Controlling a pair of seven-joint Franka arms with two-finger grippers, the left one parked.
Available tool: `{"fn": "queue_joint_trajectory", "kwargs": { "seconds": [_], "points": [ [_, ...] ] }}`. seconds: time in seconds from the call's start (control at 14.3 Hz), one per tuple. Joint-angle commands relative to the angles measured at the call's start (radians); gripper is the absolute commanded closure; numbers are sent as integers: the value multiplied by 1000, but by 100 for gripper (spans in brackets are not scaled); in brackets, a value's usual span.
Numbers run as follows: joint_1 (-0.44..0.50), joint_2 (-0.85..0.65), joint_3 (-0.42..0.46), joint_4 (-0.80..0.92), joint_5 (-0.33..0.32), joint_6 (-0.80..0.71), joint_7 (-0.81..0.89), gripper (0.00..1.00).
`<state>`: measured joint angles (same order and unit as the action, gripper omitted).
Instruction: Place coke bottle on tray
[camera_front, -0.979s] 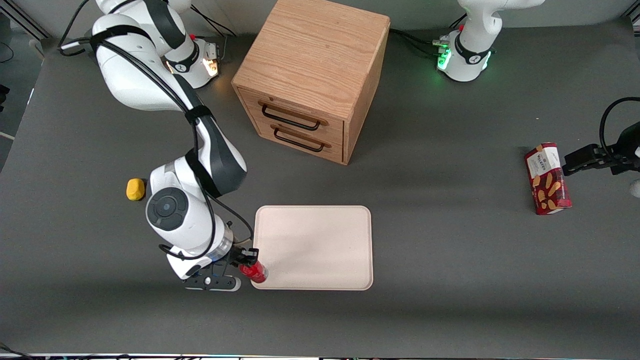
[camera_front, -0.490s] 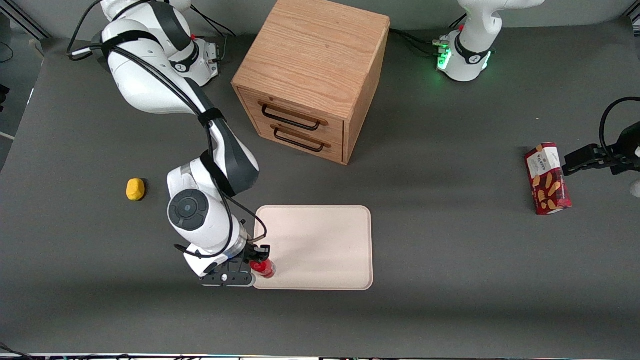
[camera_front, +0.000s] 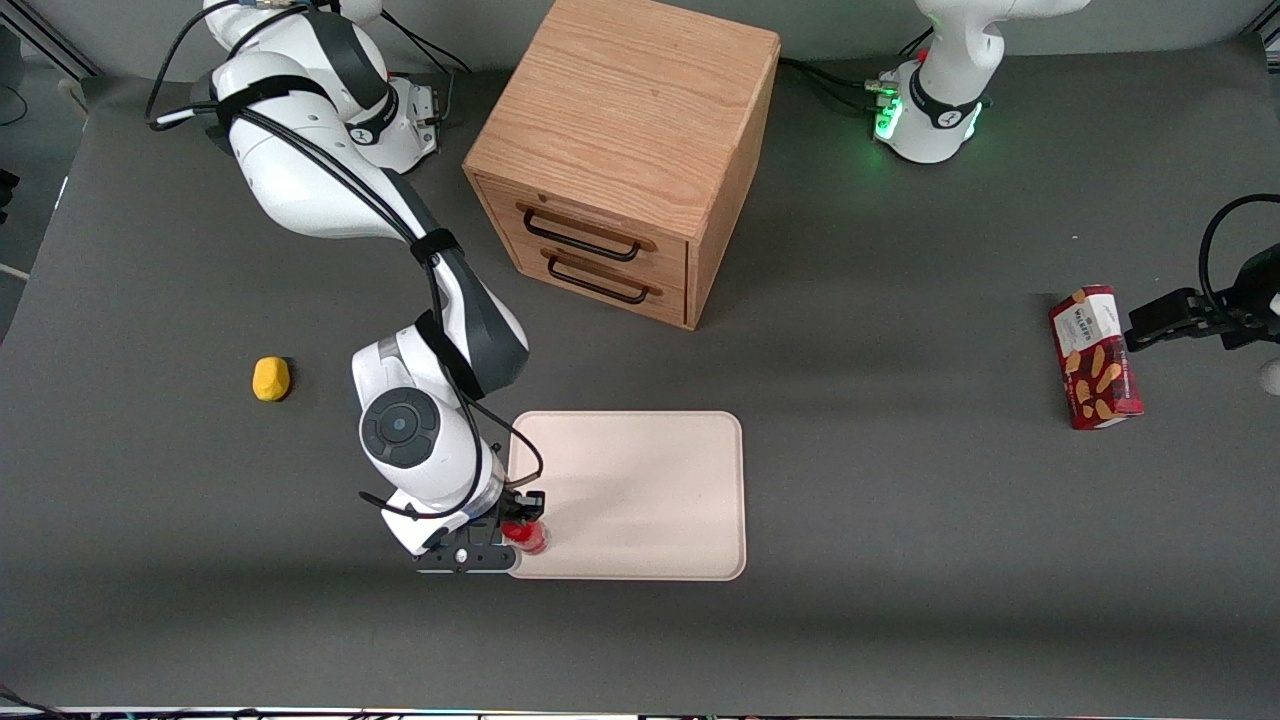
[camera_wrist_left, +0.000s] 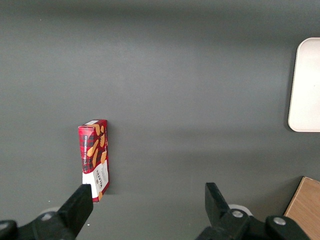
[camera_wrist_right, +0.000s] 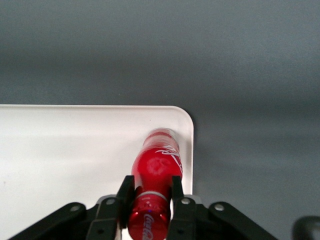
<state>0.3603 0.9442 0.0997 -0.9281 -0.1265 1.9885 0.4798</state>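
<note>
The coke bottle (camera_front: 527, 537) is small, slim and all red. My right gripper (camera_front: 523, 518) is shut on it near its cap, over the corner of the tray nearest the front camera at the working arm's end. The tray (camera_front: 640, 480) is large, flat and cream-white with rounded corners. In the right wrist view the bottle (camera_wrist_right: 156, 170) stands between the black fingers (camera_wrist_right: 125, 194), with its base at the tray (camera_wrist_right: 75, 150) surface close to the rounded corner; I cannot tell if it touches. The gripper (camera_wrist_right: 150, 192) holds the bottle's neck.
A wooden drawer cabinet (camera_front: 625, 150) stands farther from the front camera than the tray. A small yellow object (camera_front: 270, 378) lies toward the working arm's end. A red biscuit box (camera_front: 1094, 357) lies toward the parked arm's end and also shows in the left wrist view (camera_wrist_left: 94, 156).
My right gripper has lowered the bottle over the tray corner. The arm's wrist has shifted toward the tray.
</note>
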Motion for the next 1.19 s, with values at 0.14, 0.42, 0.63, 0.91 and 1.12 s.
{"fn": "queue_joint_trajectory", "kwargs": {
  "seconds": [0.14, 0.42, 0.63, 0.91, 1.12],
  "points": [
    [5, -12, 2, -9, -48, 27, 20, 0],
    [-1, -27, 2, -9, -47, 27, 39, 0],
    [-61, -202, 2, -142, -42, 6, 76, 0],
    [-107, -542, -23, -493, 5, -14, 71, 0],
    [-109, -724, -104, -619, 120, -135, -39, 0]
  ]
}}
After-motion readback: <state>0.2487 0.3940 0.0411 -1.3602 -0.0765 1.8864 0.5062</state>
